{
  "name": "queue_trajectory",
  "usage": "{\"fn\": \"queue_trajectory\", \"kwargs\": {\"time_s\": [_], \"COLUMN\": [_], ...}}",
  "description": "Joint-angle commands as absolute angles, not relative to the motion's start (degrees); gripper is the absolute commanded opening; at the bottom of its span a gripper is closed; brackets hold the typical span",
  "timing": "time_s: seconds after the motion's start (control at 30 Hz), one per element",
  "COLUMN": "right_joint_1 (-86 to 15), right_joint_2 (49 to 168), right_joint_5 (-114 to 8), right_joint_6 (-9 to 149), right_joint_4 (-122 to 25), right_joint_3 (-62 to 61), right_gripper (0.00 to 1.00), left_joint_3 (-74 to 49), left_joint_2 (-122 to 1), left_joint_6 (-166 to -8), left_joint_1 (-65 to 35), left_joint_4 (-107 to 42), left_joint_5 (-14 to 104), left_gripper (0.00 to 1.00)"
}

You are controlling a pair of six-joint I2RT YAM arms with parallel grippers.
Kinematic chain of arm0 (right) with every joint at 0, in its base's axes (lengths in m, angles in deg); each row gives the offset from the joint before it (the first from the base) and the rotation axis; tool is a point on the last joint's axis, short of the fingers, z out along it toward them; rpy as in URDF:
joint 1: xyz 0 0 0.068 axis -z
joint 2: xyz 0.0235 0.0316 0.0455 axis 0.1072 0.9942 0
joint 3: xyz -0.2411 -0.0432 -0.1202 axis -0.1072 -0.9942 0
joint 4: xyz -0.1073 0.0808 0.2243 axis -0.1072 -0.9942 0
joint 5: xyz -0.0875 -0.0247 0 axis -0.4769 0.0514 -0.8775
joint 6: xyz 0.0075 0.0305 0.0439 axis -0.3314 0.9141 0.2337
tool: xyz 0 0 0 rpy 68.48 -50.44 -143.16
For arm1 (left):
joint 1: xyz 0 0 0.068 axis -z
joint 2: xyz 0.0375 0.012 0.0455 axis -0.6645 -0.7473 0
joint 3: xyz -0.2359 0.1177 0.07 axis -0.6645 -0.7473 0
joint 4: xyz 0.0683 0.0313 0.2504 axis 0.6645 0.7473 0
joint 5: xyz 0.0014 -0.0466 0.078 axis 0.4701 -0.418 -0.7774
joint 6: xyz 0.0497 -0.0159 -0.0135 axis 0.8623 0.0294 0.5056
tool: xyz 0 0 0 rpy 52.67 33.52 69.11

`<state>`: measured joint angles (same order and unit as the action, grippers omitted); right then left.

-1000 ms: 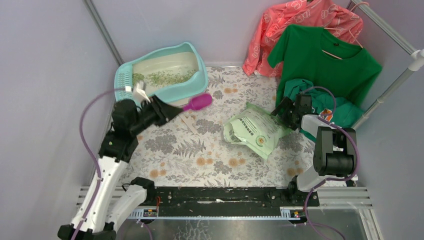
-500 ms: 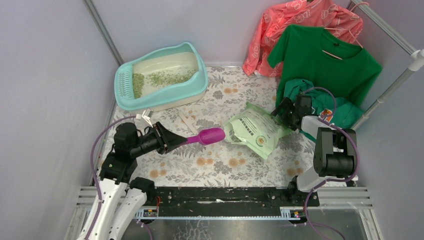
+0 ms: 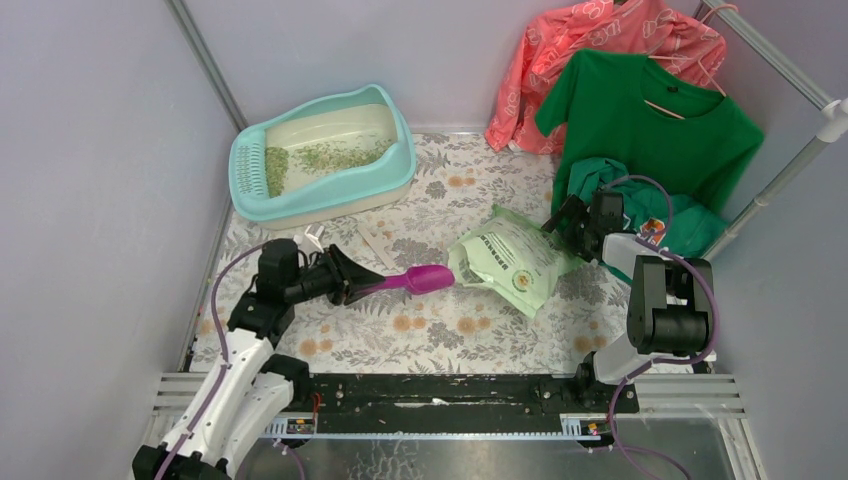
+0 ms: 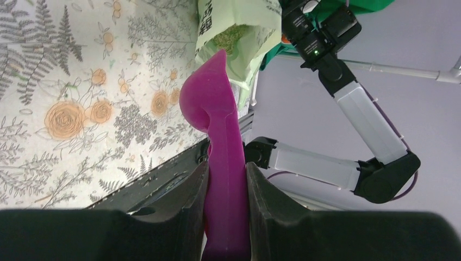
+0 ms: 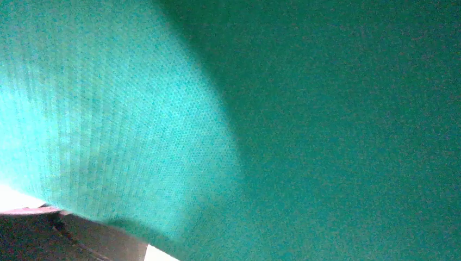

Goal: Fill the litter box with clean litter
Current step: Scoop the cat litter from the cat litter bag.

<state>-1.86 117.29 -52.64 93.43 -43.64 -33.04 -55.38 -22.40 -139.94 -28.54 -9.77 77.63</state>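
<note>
While the left gripper (image 3: 345, 280) pinched the handle of the purple scoop (image 3: 425, 279) between its two fingers, the scoop's bowl pointed at the open mouth of the bag (image 3: 510, 262). The bowl hung just beside that mouth, low over the table, and looked empty from above.

Going by this, the step in hand was probably fetching another scoopful. The next move would call for sliding the bowl into the bag's mouth and under the litter. It would then have to be lifted level, so that nothing spilled on the way.

The litter box (image 3: 405, 152) sat well apart from the bag, to its far left, against the back wall. Only a thin spread of litter (image 3: 330, 155) lay in its basin, with bare cream floor showing, so the task looked far from done.

The left wrist view showed what the top view could not. The fingers (image 4: 190, 190) pressed on either side of the handle. Green granules were also visible inside the bag's mouth, just past the scoop's tip. That view did not take in the litter box, which only the top view showed.

The right wrist view was filled with green cloth (image 5: 272, 109) and showed no fingers. The top view placed the right gripper (image 3: 570, 225) at the bag's far right corner, against that cloth. Its jaws were spread wide, and whether they touched the bag could not be told.
</note>
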Motion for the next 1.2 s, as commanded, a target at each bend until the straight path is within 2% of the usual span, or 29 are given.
{"fn": "queue_trajectory", "kwargs": {"time_s": [0.0, 0.4, 0.63, 0.77, 0.93, 1.17], "right_joint_1": [-2.1, -2.1, -2.1, -2.1, -2.1, -2.1], "right_joint_2": [117.2, 115.0, 115.3, 115.2, 114.6, 114.0], "right_joint_5": [-51.4, -53.5, -53.0, -53.1, -53.8, -53.9], "right_joint_6": [94.8, 96.0, 95.9, 96.1, 95.7, 96.1], "right_joint_4": [-44.2, -42.7, -41.9, -41.4, -41.3, -40.4], "right_joint_3": [-35.1, -38.8, -40.1, -41.3, -42.4, -43.3], "right_gripper": [0.98, 0.99, 0.99, 0.99, 0.99, 0.99], "left_joint_3": [-55.5, -51.5, -41.7, -35.8, -30.1, -27.6], "left_joint_2": [-24.3, -37.9, -51.0, -59.0, -67.7, -72.1], "left_joint_6": [-142.6, -142.5, -140.0, -137.8, -133.7, -132.5], "left_joint_1": [-27.7, -17.0, -10.4, -8.9, -8.8, -8.1], "left_joint_4": [-21.0, -28.7, -31.5, -30.6, -22.2, -19.8], "left_joint_5": [79.1, 68.6, 61.1, 59.3, 58.1, 60.1], "left_gripper": [0.06, 0.06, 0.05, 0.05, 0.05, 0.05]}}
